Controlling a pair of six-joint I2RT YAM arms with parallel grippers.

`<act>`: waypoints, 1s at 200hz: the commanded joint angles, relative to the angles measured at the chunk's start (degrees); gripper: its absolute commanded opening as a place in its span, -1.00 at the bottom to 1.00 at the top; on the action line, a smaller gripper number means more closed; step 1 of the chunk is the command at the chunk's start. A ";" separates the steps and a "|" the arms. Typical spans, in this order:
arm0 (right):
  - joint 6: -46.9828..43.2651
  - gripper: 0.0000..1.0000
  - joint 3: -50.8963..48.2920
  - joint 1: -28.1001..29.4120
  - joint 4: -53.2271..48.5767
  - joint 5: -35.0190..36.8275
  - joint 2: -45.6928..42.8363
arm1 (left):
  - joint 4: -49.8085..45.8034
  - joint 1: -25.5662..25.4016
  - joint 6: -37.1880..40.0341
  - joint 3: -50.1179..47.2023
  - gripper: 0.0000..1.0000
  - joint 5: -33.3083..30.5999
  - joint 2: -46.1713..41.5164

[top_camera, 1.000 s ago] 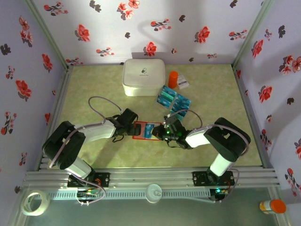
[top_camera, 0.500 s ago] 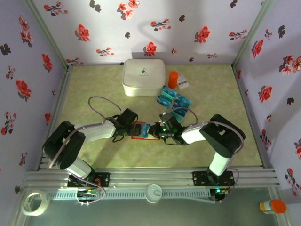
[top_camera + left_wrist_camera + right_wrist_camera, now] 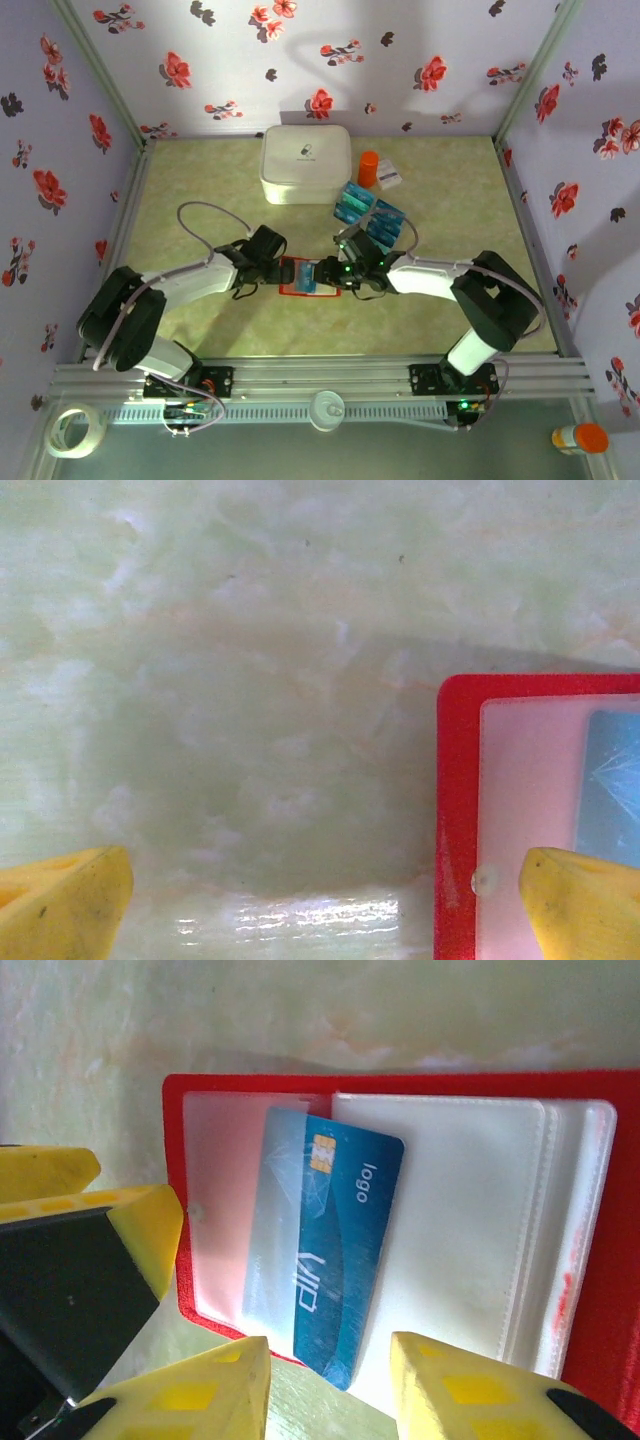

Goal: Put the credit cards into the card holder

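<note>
The red card holder [image 3: 590, 1290] lies open on the table, its clear pockets facing up. One teal credit card [image 3: 335, 1250] sits slanted, partly slid under the left pocket's clear film, its lower corner sticking out past the holder's edge. My right gripper [image 3: 330, 1400] is open, and that corner lies loose between its yellow fingertips. My left gripper [image 3: 325, 910] is open wide, one fingertip [image 3: 585, 900] over the holder's [image 3: 455, 810] left leaf. More credit cards [image 3: 368, 215] lie on a clear sheet behind the holder [image 3: 296, 290].
A big white rounded box [image 3: 305, 163] stands at the back, with an orange cylinder [image 3: 368, 168] and a small white packet [image 3: 390, 178] to its right. Floral walls close in the table on three sides.
My right gripper stayed over the holder with the card and opened partway, leaving the card partly in the left pocket. The left arm shifted slightly and stayed open.
</note>
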 commanded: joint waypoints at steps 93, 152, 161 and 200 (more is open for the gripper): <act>-6.67 -0.62 9.47 0.58 -9.29 1.68 7.30 | 2.15 1.27 0.08 -5.27 1.00 -0.16 1.12; -7.66 -0.68 12.82 0.91 -10.38 0.97 11.73 | 3.39 1.27 0.09 -5.86 1.00 -0.25 1.86; -7.86 -0.68 13.52 0.97 -10.84 1.00 12.52 | 3.52 1.25 0.03 -5.98 1.00 -0.25 1.95; -7.72 -0.70 15.80 1.57 -11.53 0.31 15.69 | 3.98 1.27 -0.11 -6.34 1.00 -0.16 2.14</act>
